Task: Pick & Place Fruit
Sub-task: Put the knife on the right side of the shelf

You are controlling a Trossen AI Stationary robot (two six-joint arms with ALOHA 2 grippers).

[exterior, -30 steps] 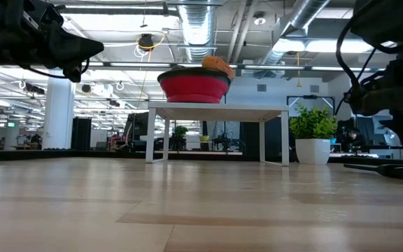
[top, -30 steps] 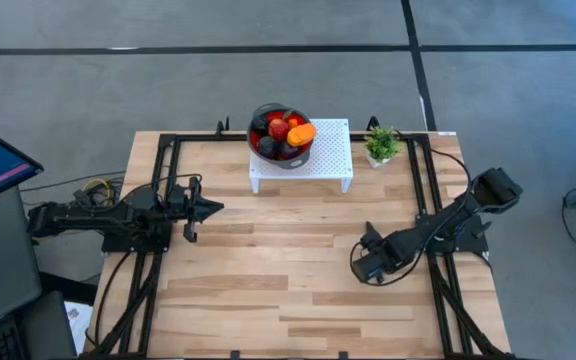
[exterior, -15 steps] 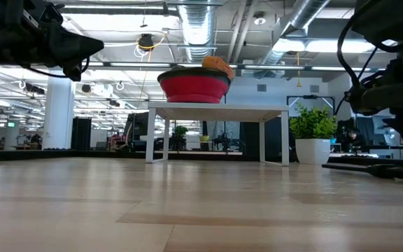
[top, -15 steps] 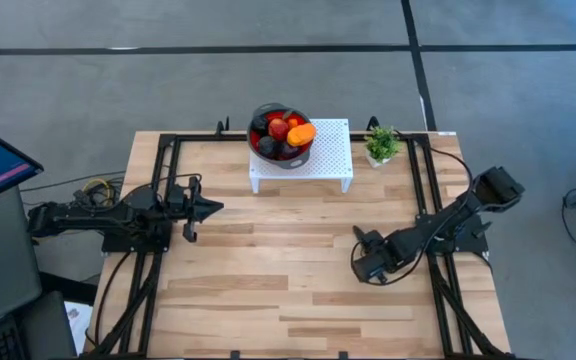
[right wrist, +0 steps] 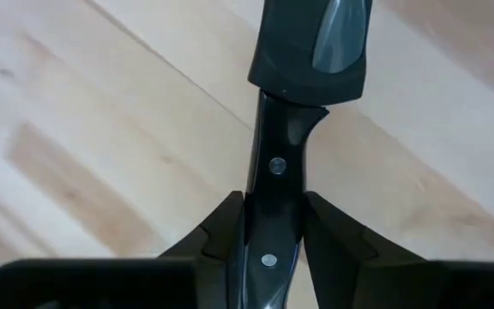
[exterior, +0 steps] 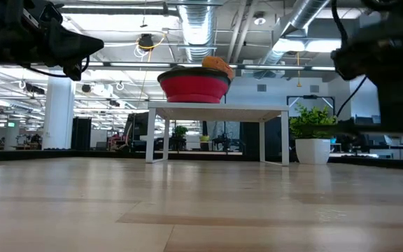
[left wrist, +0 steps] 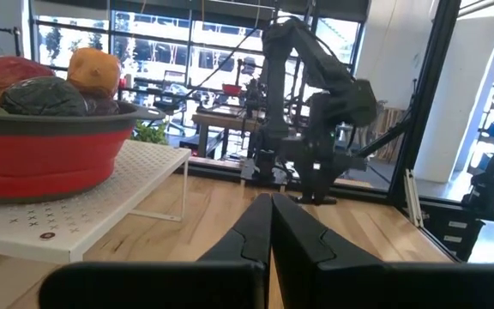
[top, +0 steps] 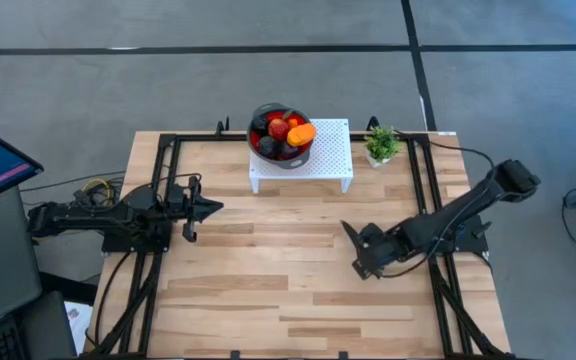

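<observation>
Pale wooden tabletop [top: 268, 290] carries a white perforated stand [top: 328, 150], and on it sits a red bowl [exterior: 193, 87] heaped with the fruit [top: 283, 133], well ahead of both arms. The right gripper [top: 360, 252] is clamped on the black-handled knife [right wrist: 273, 172], held low over the boards, so nothing can be picked by that arm until the knife is laid flat somewhere clear of the stand. The left gripper [top: 206, 208], fingers pressed together and empty, waits level with the bowl's side; it should open wide before reaching over the rim.
</observation>
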